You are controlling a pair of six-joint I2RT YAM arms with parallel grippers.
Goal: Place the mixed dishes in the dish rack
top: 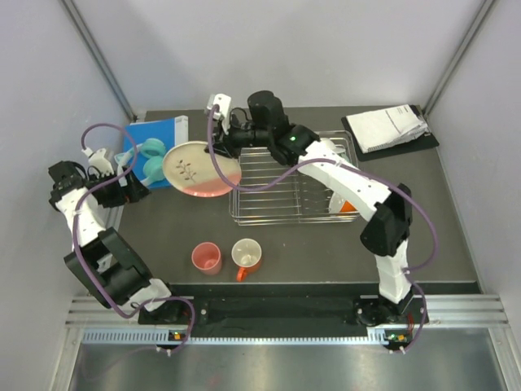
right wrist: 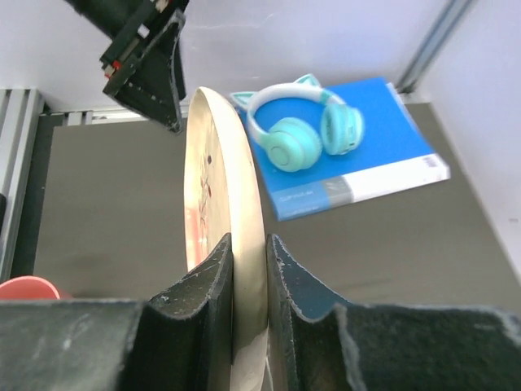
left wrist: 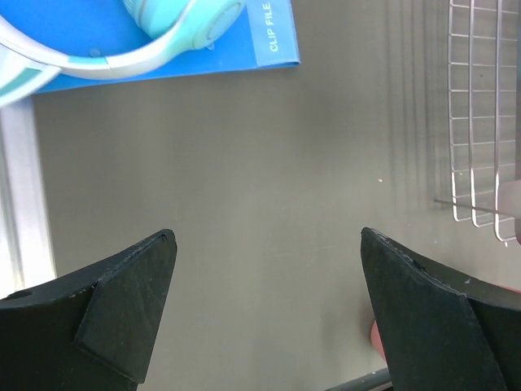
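Note:
My right gripper (top: 230,145) is shut on the rim of the cream-and-pink plate (top: 198,169) with the twig motif and holds it tilted above the table, just left of the silver wire dish rack (top: 277,204). In the right wrist view the plate (right wrist: 221,179) stands edge-on between the fingers (right wrist: 286,285). My left gripper (top: 138,190) is open and empty, left of the plate; its wrist view shows bare table between the fingertips (left wrist: 155,269). The pink cup (top: 207,257) and orange mug (top: 247,254) stand near the front. An orange and white dish (top: 346,204) shows in the rack under my right arm.
A blue book (top: 159,130) with teal headphones (top: 151,160) lies at the back left, close to my left gripper. White papers on a black board (top: 391,129) lie at the back right. The rack's corner (left wrist: 480,114) shows in the left wrist view.

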